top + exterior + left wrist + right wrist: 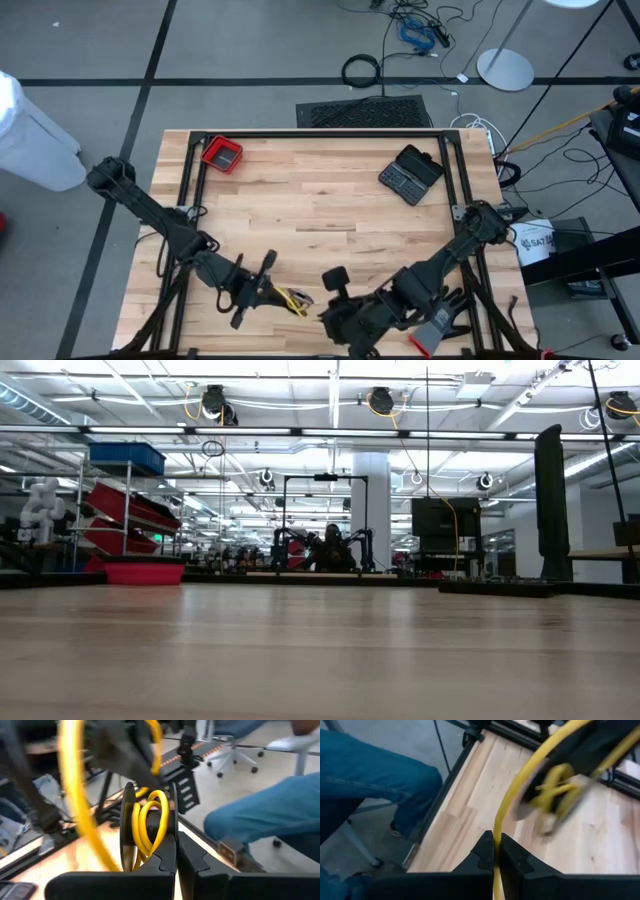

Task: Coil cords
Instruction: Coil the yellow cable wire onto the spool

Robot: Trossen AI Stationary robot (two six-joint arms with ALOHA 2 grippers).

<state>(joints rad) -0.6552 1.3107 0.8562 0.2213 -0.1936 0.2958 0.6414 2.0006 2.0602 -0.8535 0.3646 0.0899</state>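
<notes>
While both arms work at the near edge of the table (pixel 320 200), the right gripper is clamped on the yellow cord (pixel 296 299) and the left on its black spool.

The left gripper (pixel 150 847) has its fingers pressed together on the edge of a black spool, with several yellow loops wound on it beyond the fingertips; in the high view this gripper (pixel 262 292) sits near the table's front edge, left of centre. The right gripper (pixel 495 851) pinches a single strand of the same cord, which runs up from its closed fingertips toward the left gripper's coil. The right gripper (pixel 335 312) is just beside the left one. A grey-black glove (pixel 440 318) lies near the right arm. A red tray (pixel 222 155) and a black case (pixel 410 174) rest toward the far side. A person's blue-clad leg (pixel 365 775) shows beyond the table edge.
</notes>
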